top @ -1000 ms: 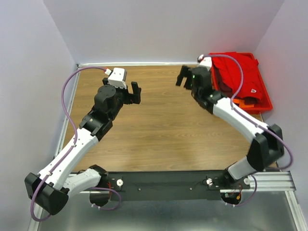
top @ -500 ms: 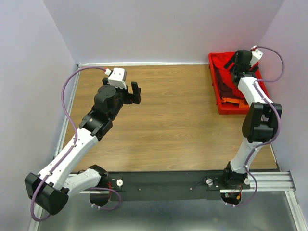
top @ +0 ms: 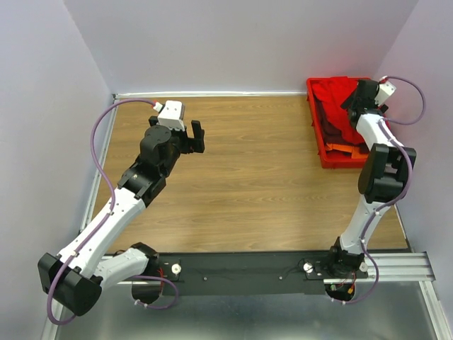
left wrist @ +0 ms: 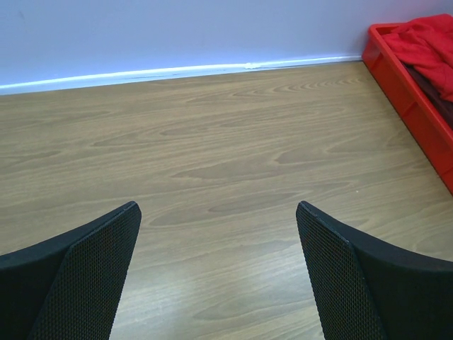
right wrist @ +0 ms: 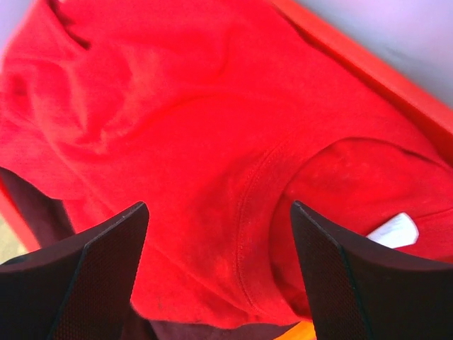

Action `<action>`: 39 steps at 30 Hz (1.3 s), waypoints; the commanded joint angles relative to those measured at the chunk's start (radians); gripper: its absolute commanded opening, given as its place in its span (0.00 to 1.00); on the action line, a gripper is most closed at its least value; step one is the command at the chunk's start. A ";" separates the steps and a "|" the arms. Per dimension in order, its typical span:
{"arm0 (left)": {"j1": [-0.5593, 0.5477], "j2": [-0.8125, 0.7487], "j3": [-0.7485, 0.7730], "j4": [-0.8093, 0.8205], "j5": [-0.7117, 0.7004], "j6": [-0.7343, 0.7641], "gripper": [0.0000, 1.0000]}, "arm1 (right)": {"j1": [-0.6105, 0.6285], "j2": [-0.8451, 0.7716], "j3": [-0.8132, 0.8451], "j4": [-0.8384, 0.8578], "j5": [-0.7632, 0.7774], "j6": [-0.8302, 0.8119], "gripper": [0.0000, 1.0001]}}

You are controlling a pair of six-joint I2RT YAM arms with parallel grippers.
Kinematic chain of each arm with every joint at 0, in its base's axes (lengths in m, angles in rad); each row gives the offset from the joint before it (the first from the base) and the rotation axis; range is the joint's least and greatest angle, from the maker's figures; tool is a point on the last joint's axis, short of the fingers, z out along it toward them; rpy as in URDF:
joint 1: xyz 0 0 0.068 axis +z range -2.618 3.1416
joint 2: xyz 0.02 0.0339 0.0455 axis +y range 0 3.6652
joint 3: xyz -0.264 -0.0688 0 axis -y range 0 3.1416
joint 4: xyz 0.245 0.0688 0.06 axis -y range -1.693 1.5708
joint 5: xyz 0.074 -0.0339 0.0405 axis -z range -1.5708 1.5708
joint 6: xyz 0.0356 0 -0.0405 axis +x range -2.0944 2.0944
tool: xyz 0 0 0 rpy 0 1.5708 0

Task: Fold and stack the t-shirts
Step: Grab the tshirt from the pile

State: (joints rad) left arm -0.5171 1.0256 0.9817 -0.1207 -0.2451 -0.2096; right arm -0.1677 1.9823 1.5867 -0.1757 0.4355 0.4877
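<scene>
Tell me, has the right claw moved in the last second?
Yes. The right gripper swung right, off the bare wooden table, and now hangs over the red tray.

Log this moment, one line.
phase: pre-grasp | right gripper: open, above red t-shirt in tray | left gripper: open, empty, above table

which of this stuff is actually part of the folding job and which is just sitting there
Part of the job:
- bright red t-shirt, bunched on top in the tray
- dark maroon t-shirt, showing beneath it

Just there:
- red tray holding both shirts
- orange item in the tray
- wooden table
</scene>
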 commanded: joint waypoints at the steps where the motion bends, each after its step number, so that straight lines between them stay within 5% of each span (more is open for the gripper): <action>1: 0.006 -0.002 -0.009 0.016 -0.034 0.004 0.98 | -0.007 0.071 0.024 -0.018 -0.013 -0.008 0.84; 16: 0.006 0.005 -0.008 0.015 -0.040 0.009 0.98 | -0.007 0.055 0.013 -0.018 -0.052 0.015 0.48; 20: 0.006 0.008 -0.009 0.013 -0.037 0.012 0.98 | -0.007 0.013 0.010 -0.018 -0.066 0.008 0.22; 26: 0.006 0.008 -0.006 0.013 -0.037 0.012 0.98 | -0.007 -0.040 0.007 -0.019 -0.078 0.000 0.00; 39: 0.006 0.008 -0.005 0.012 -0.039 0.010 0.98 | 0.003 -0.224 0.073 -0.019 -0.234 -0.054 0.00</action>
State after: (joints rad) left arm -0.5171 1.0336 0.9810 -0.1204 -0.2565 -0.2085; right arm -0.1703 1.8553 1.5940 -0.1825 0.3187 0.4847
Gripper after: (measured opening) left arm 0.983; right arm 0.014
